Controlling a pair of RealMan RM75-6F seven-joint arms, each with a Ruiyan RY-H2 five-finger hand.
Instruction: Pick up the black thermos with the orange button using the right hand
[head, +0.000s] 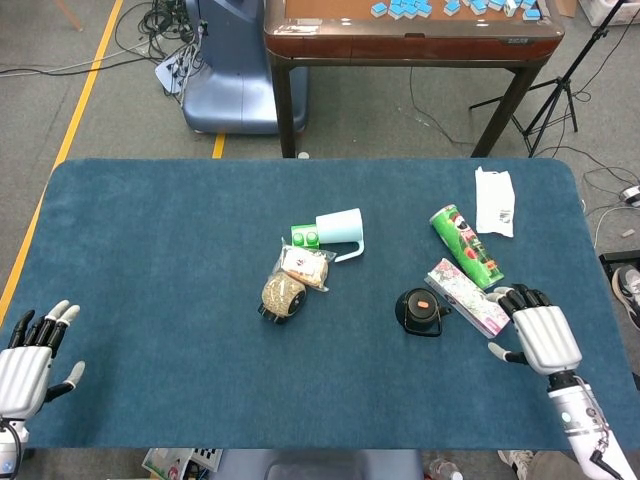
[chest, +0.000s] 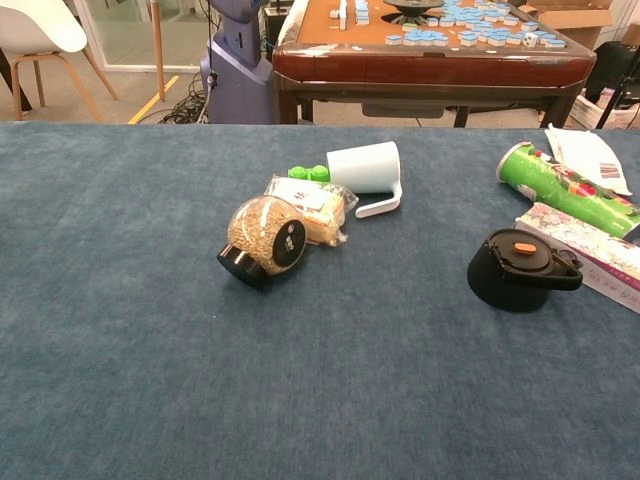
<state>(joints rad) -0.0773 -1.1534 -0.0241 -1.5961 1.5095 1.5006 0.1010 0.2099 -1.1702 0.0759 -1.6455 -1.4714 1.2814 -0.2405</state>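
The black thermos with an orange button on its lid stands upright on the blue table, right of centre; the chest view shows the thermos at the right. My right hand hovers open to the thermos's right, fingers spread, a hand's width away, just past the flowered box. My left hand hovers open at the near left corner of the table. Neither hand appears in the chest view.
A flowered box lies touching the thermos's right side, with a green can and a white packet behind it. Mid-table lie a jar of grains, a snack bag, a white mug and a green item.
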